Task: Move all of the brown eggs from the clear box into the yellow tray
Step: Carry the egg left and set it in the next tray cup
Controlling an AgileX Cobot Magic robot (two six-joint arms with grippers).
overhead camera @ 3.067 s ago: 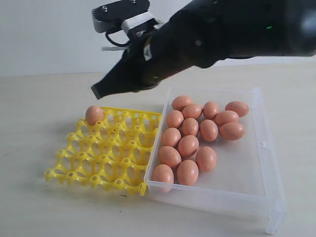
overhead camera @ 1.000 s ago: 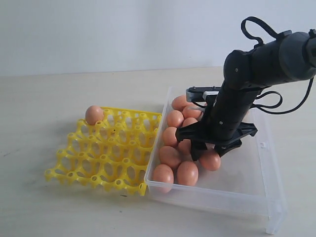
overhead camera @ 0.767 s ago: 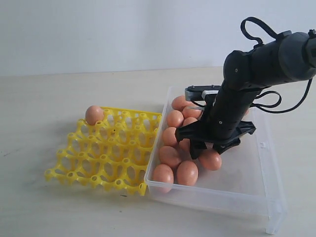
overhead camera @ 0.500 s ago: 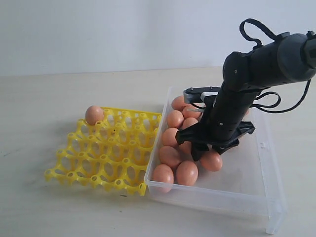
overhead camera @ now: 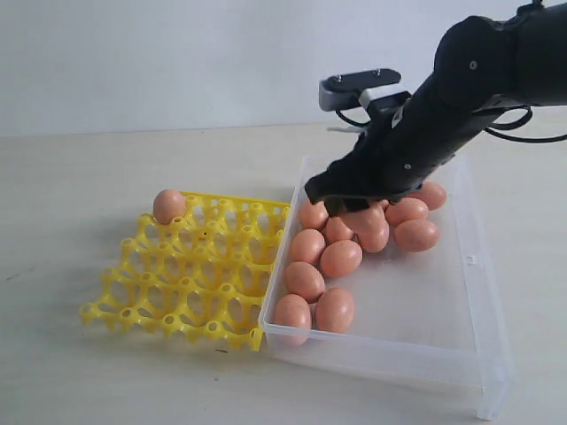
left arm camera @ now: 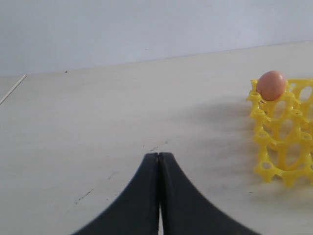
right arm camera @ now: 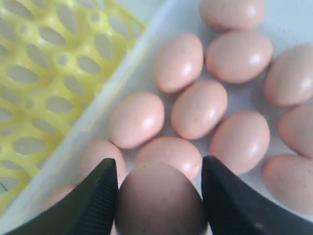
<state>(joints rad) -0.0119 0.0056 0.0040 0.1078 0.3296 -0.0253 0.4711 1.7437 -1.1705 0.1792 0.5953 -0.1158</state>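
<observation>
The left tool [left arm camera: 159,164] was clenched on nothing, its two dark fingers pressed flat together at the bottom of the left wrist view. It was parked away from the work, presumably to leave the tray unobstructed.

At the left of the exterior view the yellow tray [overhead camera: 177,292] was laid flat on the pale matte surface [overhead camera: 71,177]. Its rigid plastic grid of open cups and pegs was set just beside the clear box [overhead camera: 443,310], which was judged to make the carry short. A single egg [overhead camera: 168,205] was seated in its upper-left corner cup.

Further right, the other brown eggs [overhead camera: 340,258], smooth matte ovals, were clustered touching one another in the left half of the shallow transparent box, kept from rolling away by its low walls. Above them the right tool [right arm camera: 159,169] was grasping the held egg [right arm camera: 160,200] across its width between two black fingers, apparently lifted clear of the cluster.
</observation>
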